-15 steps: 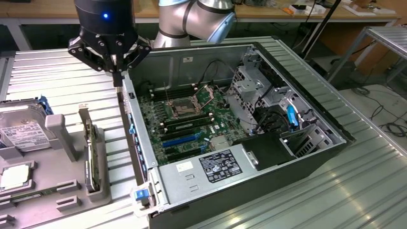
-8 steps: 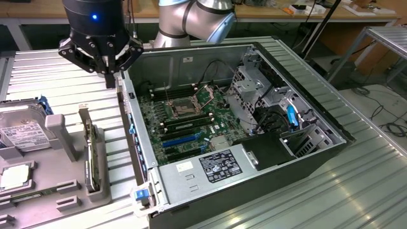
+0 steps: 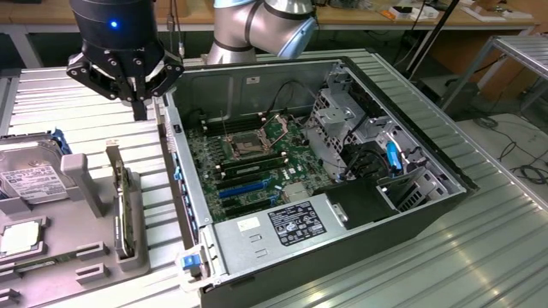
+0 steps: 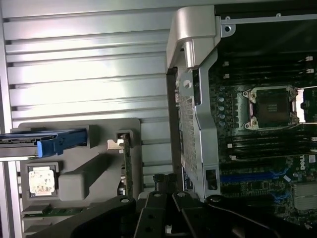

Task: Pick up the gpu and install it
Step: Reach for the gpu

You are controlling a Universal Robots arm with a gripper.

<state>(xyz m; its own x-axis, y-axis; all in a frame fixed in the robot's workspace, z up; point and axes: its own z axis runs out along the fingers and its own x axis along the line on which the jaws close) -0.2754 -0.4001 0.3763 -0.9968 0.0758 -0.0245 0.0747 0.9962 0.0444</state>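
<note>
The gpu point(image 3: 123, 210) stands on its long edge in a slot of the grey holder tray point(image 3: 86, 260), at the exterior view's left of the open computer case point(image 3: 195, 192). In the wrist view the gpu point(image 4: 127, 166) appears edge-on as a thin strip. My gripper point(image 3: 140, 114) hangs above the ribbed table behind the tray, near the case's back corner, shut with nothing between its fingers. Its black fingers point(image 4: 157, 198) point down between the tray and the case wall. Blue expansion slots point(image 3: 244, 189) lie on the motherboard point(image 3: 256, 138) inside the case.
The tray also carries a hard drive point(image 3: 30, 178) with a white label and blue clip, a processor chip point(image 3: 19, 239) and a green memory stick point(image 4: 54, 210). Drive cages point(image 3: 338, 115) and cables crowd the case's right side, and the power supply lies along its near side.
</note>
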